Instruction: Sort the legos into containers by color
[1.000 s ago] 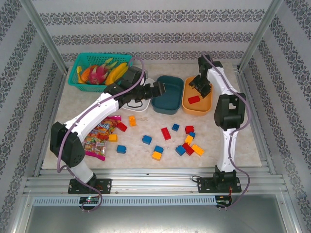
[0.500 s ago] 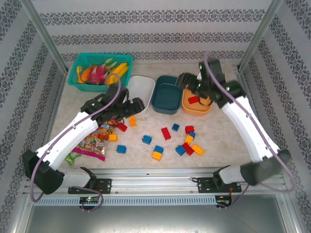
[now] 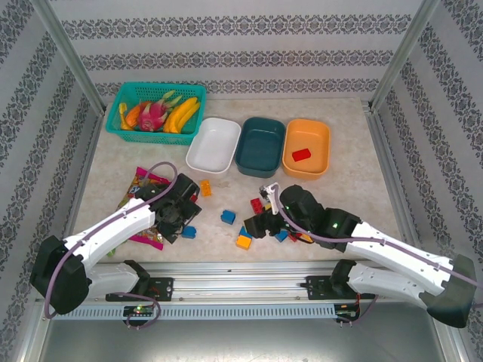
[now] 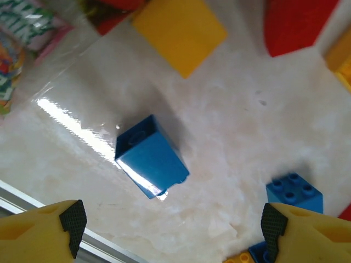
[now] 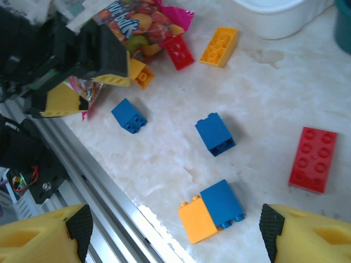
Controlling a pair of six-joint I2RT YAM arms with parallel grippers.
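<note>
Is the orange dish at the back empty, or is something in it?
Not empty. One red brick lies inside the orange dish, toward its near side; the rest of its floor is bare.

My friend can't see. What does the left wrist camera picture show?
A blue brick lies on the pale table, just ahead of the open left claw. A second blue brick sits by one fingertip, with a yellow brick and a red brick farther off.

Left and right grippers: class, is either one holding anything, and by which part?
Nothing is held. The left gripper hangs open above a small blue plastic studded brick; the right gripper is open over other loose bricks.
</note>
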